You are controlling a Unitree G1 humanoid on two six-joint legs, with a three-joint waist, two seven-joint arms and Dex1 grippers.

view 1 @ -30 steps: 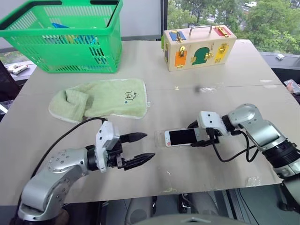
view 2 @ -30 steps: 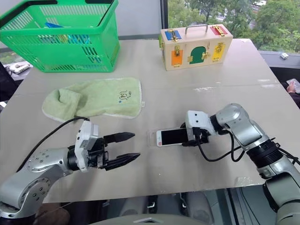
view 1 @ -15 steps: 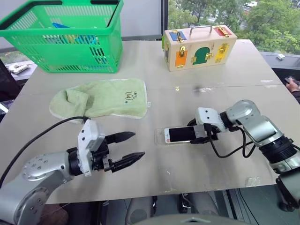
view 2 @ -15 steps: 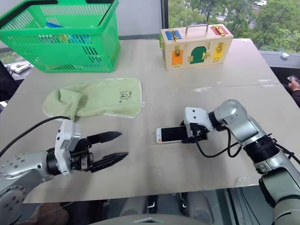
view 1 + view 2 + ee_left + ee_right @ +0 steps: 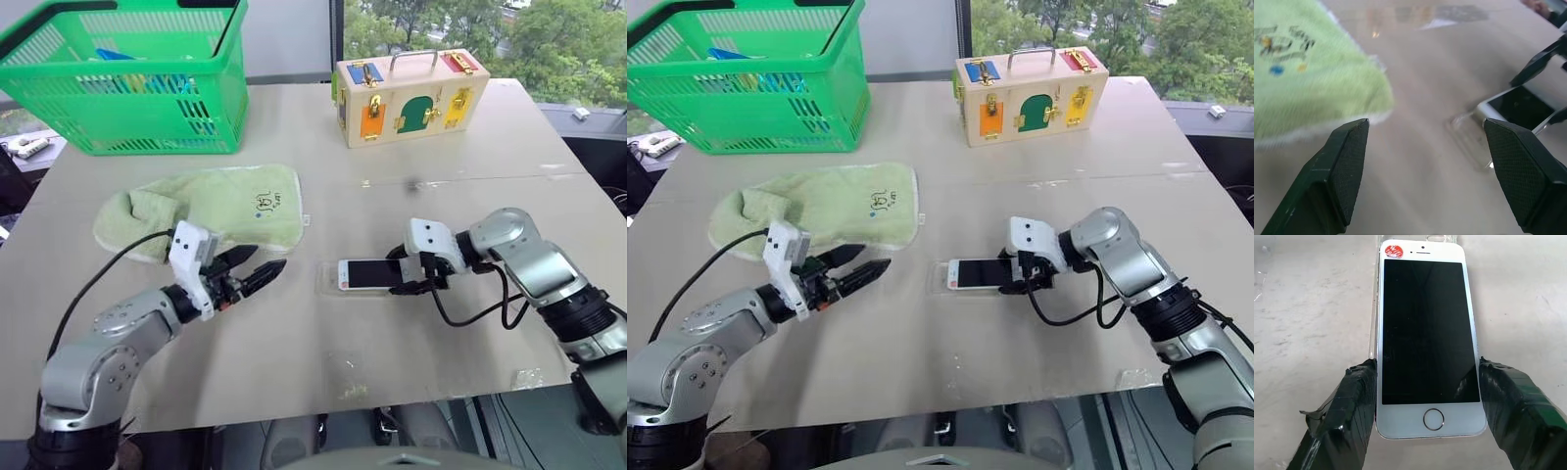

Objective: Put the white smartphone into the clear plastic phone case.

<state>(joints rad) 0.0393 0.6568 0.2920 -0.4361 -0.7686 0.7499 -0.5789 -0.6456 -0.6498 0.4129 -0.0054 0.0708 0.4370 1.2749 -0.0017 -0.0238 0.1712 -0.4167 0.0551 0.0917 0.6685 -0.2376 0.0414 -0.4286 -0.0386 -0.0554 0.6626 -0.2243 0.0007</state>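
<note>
Beige tabletop (image 5: pixel 323 333) w/ window and trees behind, upper right of frame. Green basket (image 5: pixel 127 83) upper left, wooden latch box (image 5: pixel 411 96) top centre, light green towel (image 5: pixel 211 206) left of centre. White smartphone (image 5: pixel 370 275) lies screen up, centre-right, on top of clear plastic phone case (image 5: pixel 328 280), whose edge sticks out past the phone's left end. Right gripper (image 5: pixel 409 276) straddles the phone's right end, fingers (image 5: pixel 1349 416) pressed to both long sides, grasping it. Left gripper (image 5: pixel 257 274) sits left of the case, apart from it, jaws spread, nothing between them; its tips point toward the phone.
</note>
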